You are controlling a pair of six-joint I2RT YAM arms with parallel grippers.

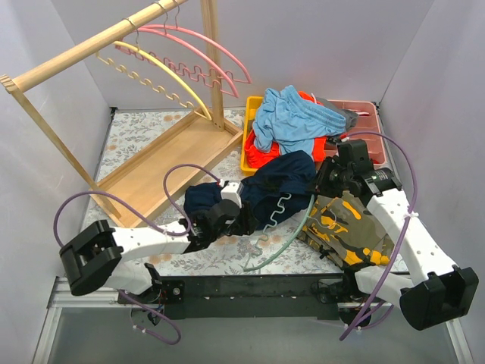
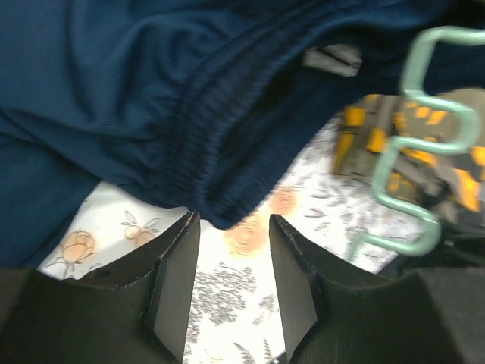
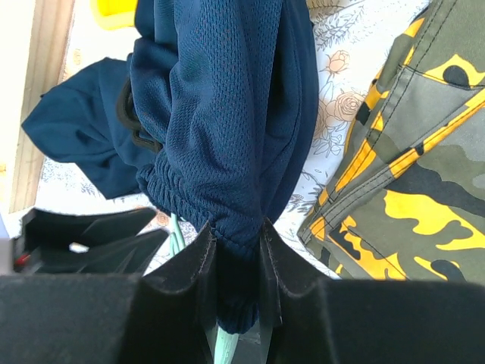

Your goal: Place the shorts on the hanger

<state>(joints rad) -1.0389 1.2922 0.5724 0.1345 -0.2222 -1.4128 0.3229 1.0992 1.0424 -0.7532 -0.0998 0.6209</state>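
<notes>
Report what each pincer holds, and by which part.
The right pincer grips the shorts by a bunched, gathered edge; a bit of the hanger shows inside the grip too. The left pincer is open, holding nothing.

Top: high at the near edge, looking down on the desk.
Wrists: close, looking past their jaws.
Shared: the shorts.

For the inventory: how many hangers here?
4: a yellow hanger and two pink hangers on the wooden rack, a green hanger held up in the right pincer with the shorts. Others may be hidden.
</notes>
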